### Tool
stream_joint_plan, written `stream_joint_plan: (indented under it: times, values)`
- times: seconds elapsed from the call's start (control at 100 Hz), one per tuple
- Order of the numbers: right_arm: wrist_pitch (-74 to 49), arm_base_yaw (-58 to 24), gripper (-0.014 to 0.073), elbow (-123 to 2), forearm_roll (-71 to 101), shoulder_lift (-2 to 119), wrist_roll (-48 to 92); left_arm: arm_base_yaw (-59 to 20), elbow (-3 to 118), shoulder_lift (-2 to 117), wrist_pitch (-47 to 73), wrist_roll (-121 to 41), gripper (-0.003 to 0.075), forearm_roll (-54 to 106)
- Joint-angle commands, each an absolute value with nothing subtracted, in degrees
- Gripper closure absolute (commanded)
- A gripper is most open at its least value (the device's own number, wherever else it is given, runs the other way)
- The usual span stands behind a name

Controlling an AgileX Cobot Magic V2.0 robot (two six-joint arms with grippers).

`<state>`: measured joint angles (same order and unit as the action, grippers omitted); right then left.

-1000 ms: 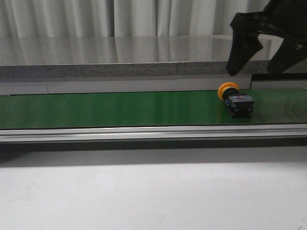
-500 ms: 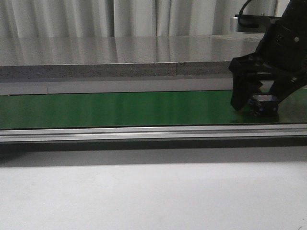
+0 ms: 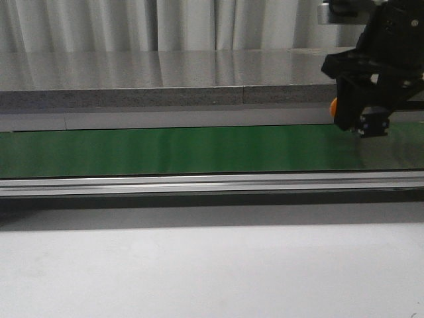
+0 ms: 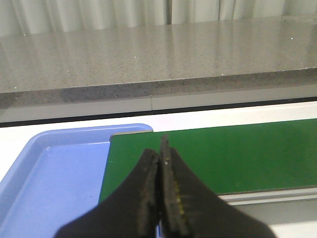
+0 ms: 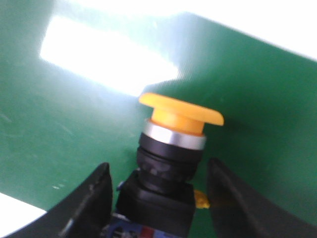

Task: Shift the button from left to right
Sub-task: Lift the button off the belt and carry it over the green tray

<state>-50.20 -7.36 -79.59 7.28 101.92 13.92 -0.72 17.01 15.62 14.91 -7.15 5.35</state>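
The button [image 5: 181, 113] has a yellow-orange mushroom cap on a black body with blue and red marks. It sits between the fingers of my right gripper [image 5: 158, 163], which are closed in on its body. In the front view the right gripper [image 3: 361, 126] holds the button [image 3: 373, 124] just above the right end of the green belt [image 3: 172, 149], with a bit of orange cap showing beside it. My left gripper [image 4: 159, 151] is shut and empty, over the belt's left end, and does not show in the front view.
A blue tray [image 4: 54, 178] lies beside the left end of the green belt [image 4: 237, 153]. A metal rail [image 3: 199, 183] runs along the belt's near side. A grey stone ledge [image 3: 165, 79] lies behind it, with a white tabletop [image 3: 199, 265] in front.
The button moved right along the belt. My right gripper came down around it, closed on it and has lifted it a little off the belt.
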Motion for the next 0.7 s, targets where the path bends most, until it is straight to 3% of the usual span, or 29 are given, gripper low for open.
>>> stream_joint_plan:
  times: [0.0,0.69]
  values:
    - [-51.1,-5.4,0.044,-84.2,5.9,99.2,13.9,-1.1,18.7,16.0,10.0,-7.1,0.0741,5.9]
    - [-44.7,21.3,0.044,-86.7,1.0,99.7,14.2,-1.1,18.7,16.0,10.0,-7.1,0.0741,5.9]
